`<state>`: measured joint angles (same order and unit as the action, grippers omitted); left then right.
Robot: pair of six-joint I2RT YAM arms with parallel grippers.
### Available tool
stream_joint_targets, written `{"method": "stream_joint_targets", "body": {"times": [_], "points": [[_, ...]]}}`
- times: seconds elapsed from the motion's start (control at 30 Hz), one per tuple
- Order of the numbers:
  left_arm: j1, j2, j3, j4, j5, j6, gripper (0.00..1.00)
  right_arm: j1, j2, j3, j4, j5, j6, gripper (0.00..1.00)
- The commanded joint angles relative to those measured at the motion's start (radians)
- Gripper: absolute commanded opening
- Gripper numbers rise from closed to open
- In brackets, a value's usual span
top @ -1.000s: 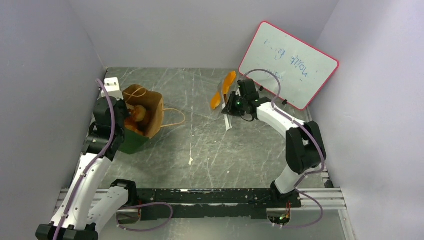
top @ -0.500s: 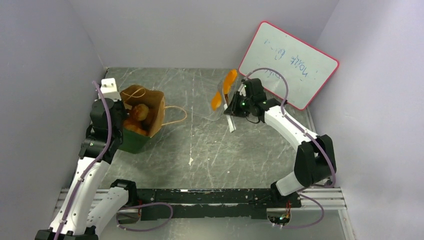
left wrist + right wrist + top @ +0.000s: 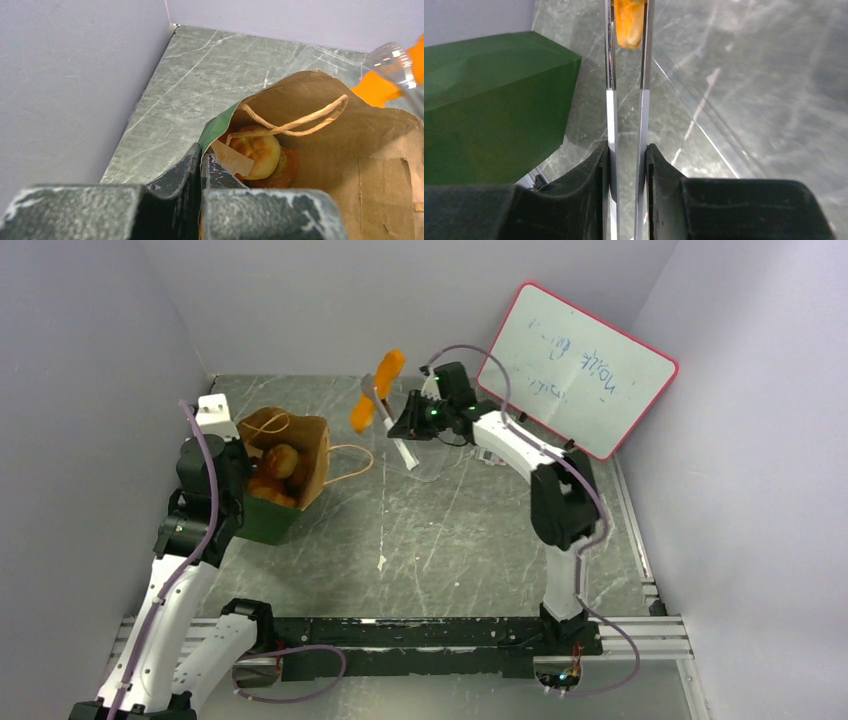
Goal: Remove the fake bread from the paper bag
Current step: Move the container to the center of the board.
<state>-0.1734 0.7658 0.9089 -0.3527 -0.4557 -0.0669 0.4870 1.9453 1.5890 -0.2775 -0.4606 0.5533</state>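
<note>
The paper bag [image 3: 290, 475], green outside and brown inside, stands open at the left. My left gripper [image 3: 243, 457] is shut on its near rim [image 3: 212, 137], one finger inside and one outside. Inside lie a round bun [image 3: 257, 150] and other fake bread [image 3: 265, 488]. My right gripper [image 3: 408, 426] is shut on metal tongs [image 3: 643, 100]. The tongs pinch a long orange loaf [image 3: 378, 390] in the air, right of the bag and behind it. That loaf [image 3: 629, 22] shows at the tong tips, with the bag [image 3: 489, 110] to their left.
A pink-framed whiteboard [image 3: 580, 370] leans at the back right. Grey walls close in the left, back and right. The bag's cord handle [image 3: 350, 465] sticks out above the table. A small white scrap [image 3: 381, 562] lies mid-table. A white mount [image 3: 215, 412] sits on my left gripper.
My right arm swung left and up, carrying the tongs and the orange loaf from near the whiteboard toward the bag. The left arm shifted only slightly.
</note>
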Motion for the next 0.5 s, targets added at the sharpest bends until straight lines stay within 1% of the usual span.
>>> {"method": "stream_joint_targets", "body": {"times": [0.0, 0.1, 0.2, 0.3, 0.47], "points": [[0.009, 0.001, 0.058, 0.032, -0.03, -0.017, 0.07, 0.053, 0.148, 0.141, 0.072, -0.139, -0.003, 0.0], [0.009, 0.009, 0.063, 0.034, -0.033, -0.014, 0.07, 0.058, 0.235, 0.201, 0.096, -0.179, 0.007, 0.0], [0.01, 0.015, 0.067, 0.032, -0.037, -0.012, 0.07, 0.058, 0.287, 0.216, 0.1, -0.208, 0.008, 0.0], [0.011, 0.013, 0.059, 0.04, -0.042, -0.008, 0.07, 0.054, 0.295, 0.165, 0.109, -0.204, -0.002, 0.0], [0.011, 0.009, 0.042, 0.044, -0.041, -0.011, 0.07, 0.025, 0.262, 0.005, 0.164, -0.187, 0.006, 0.0]]}}
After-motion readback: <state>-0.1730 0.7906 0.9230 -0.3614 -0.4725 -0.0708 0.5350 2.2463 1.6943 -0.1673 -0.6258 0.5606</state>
